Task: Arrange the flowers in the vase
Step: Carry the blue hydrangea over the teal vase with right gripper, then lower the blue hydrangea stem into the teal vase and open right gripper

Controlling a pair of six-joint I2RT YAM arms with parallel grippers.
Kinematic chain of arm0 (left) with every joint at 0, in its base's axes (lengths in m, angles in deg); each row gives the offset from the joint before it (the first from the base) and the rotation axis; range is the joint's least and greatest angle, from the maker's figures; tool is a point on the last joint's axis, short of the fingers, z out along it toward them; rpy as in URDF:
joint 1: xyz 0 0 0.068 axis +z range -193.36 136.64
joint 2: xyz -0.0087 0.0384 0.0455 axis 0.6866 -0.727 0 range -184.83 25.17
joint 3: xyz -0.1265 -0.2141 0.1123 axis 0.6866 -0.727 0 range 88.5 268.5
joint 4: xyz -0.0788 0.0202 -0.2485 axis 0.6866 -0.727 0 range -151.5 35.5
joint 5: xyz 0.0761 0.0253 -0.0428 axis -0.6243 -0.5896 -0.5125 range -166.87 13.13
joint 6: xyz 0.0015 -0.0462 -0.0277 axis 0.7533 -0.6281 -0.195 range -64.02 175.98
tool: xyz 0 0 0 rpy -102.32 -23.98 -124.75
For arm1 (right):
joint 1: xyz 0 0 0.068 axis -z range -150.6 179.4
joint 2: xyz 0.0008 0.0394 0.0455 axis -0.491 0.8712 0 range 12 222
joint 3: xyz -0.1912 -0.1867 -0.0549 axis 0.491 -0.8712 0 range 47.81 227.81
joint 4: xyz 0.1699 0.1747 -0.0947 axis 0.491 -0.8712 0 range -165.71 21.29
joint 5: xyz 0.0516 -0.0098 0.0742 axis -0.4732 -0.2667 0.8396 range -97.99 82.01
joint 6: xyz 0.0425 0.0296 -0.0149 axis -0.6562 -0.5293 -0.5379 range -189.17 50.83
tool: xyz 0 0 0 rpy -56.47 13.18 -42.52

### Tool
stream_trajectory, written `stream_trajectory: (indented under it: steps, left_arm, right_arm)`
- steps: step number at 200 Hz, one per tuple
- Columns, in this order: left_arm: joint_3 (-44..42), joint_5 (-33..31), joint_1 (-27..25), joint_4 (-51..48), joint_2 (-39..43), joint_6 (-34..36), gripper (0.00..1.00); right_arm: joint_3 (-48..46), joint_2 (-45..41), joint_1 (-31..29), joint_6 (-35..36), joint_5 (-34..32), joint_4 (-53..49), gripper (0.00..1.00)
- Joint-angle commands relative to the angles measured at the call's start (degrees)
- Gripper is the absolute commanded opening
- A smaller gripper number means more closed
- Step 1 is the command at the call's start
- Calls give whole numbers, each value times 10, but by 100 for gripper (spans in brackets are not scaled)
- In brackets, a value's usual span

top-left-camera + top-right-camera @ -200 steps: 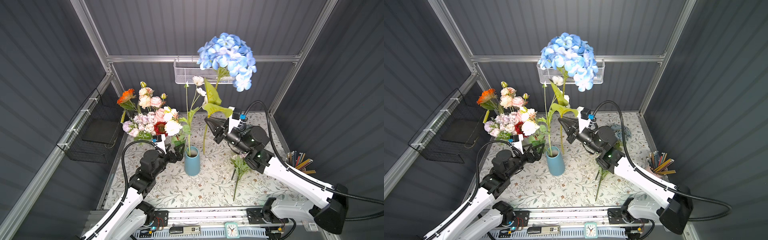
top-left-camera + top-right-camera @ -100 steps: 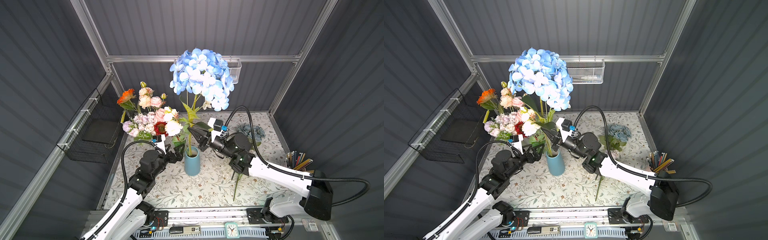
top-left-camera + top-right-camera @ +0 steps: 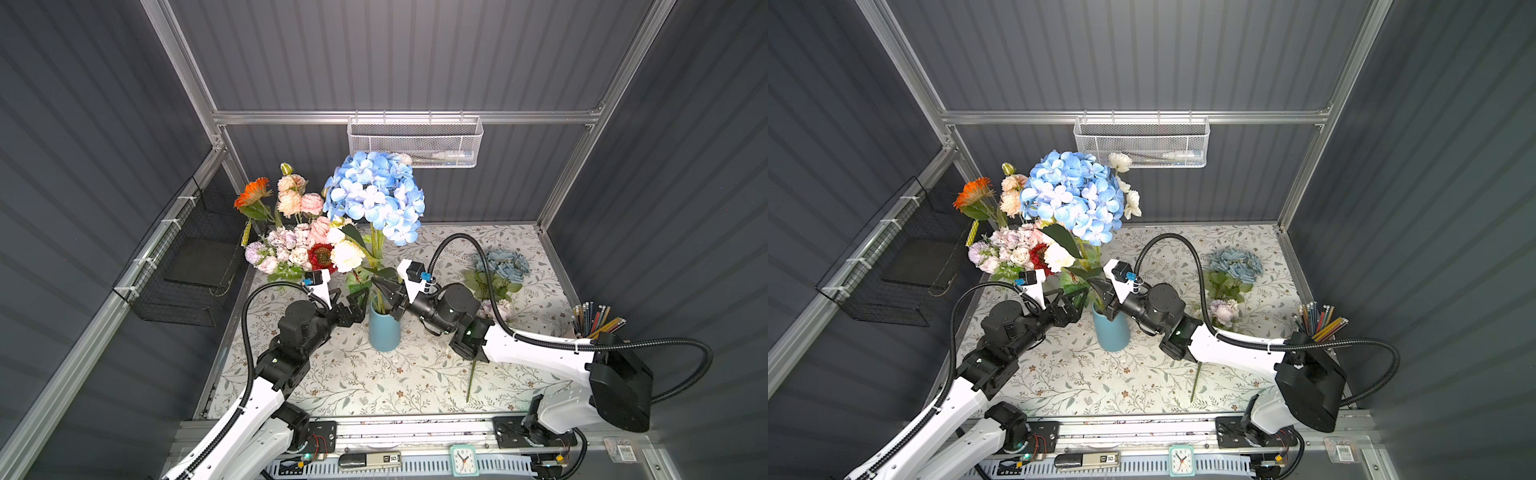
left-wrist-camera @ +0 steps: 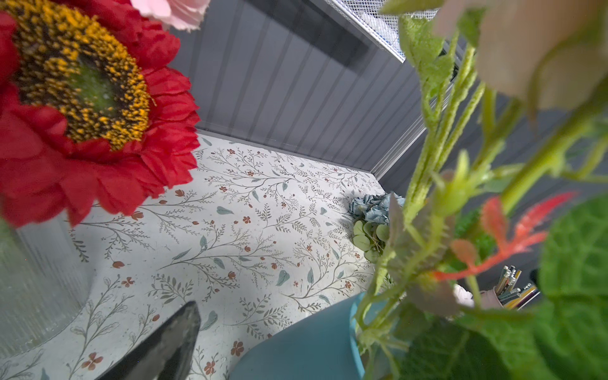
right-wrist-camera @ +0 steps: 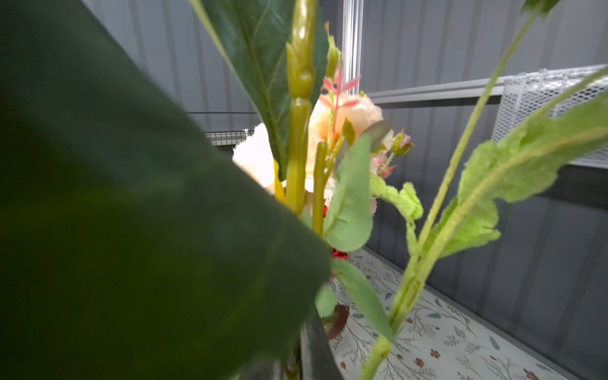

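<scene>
Right gripper (image 3: 385, 297) is clamped on the stem of the blue hydrangea (image 3: 374, 195), just above the mouth of the blue vase (image 3: 384, 334). The stem's lower end seems to sit inside, though a dark leaf (image 5: 131, 214) blocks most of the right wrist view. White blooms (image 3: 1126, 195) stand in the same vase behind the blue head. Left gripper (image 3: 351, 301) hangs spread wide just beside the vase, holding nothing. A glass vase (image 4: 33, 279) of mixed flowers (image 3: 299, 249) crowds that side. Dusty-blue roses (image 3: 503, 266) and a lilac head (image 3: 494, 309) lie on the patterned table (image 3: 374, 386), near a pencil cup (image 3: 594, 324).
</scene>
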Motion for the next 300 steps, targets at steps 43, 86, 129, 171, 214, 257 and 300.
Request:
stream_trajectory:
  steps: [43, 86, 129, 171, 214, 257, 300]
  left_arm:
    - [18, 83, 2, -18, 20, 11, 100]
    - [28, 137, 2, -29, 38, 17, 100]
    - [38, 137, 2, -15, 23, 28, 100]
    - [39, 113, 2, 36, -14, 28, 100]
    - [44, 123, 1, 88, -54, 19, 100]
    - [41, 120, 1, 99, -62, 12, 100]
    - [34, 118, 1, 108, -65, 8, 100]
  right_arm:
    - [-13, 17, -2, 34, -44, -92, 0]
    - [-11, 42, -3, 15, -48, -107, 4]
    - [-4, 43, -3, 11, -42, -153, 11]
    - [0, 31, -3, 7, -38, -193, 28]
    - [0, 7, -3, 6, -41, -217, 47]
    - [-11, -37, -3, 6, -55, -244, 56]
    - [-26, -98, -2, 4, -93, -266, 63]
